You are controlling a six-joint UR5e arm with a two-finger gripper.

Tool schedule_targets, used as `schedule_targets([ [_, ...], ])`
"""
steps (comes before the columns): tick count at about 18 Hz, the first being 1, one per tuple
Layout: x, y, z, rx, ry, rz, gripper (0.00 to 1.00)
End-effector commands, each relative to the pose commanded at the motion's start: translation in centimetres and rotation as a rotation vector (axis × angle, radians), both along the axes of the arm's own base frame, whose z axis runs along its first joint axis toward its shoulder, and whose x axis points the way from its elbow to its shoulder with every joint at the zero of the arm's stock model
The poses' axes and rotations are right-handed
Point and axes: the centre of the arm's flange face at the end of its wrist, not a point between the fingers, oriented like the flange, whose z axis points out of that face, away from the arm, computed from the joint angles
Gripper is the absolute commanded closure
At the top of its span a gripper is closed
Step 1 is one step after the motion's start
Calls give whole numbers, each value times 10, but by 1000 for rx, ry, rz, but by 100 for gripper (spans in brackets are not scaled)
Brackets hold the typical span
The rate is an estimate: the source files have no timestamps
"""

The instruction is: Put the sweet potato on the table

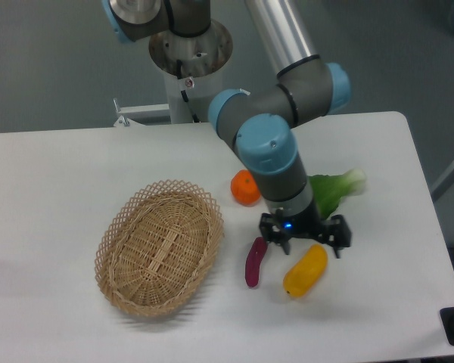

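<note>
Fingers (305, 240) apparently spread — sweet potato (254, 262) just left, on table (76, 174).

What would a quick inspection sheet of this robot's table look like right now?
Surface: white table, no spills seen.
Job's things: sweet potato lies on the table, free of the claw.
Clutter: wicker basket, orange, yellow fruit, leafy green.
Claw: claw open, holding nothing, above the yellow fruit.
Cables: nothing seen.
Surroundings: grey floor, robot pedestal behind the table.
</note>
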Motion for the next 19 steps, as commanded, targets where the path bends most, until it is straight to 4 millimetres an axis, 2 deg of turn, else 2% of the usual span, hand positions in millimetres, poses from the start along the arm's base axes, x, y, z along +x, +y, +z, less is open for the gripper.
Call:
schedule_targets([
  [2,-16,-27,17,-29,16,-42,0],
  [6,-33,-69,47,-60,-1,-169,0],
  [15,-55,-143,60,-172,-168,-524,0],
  [19,-56,-156,63,-192,-175,-557,0],
])
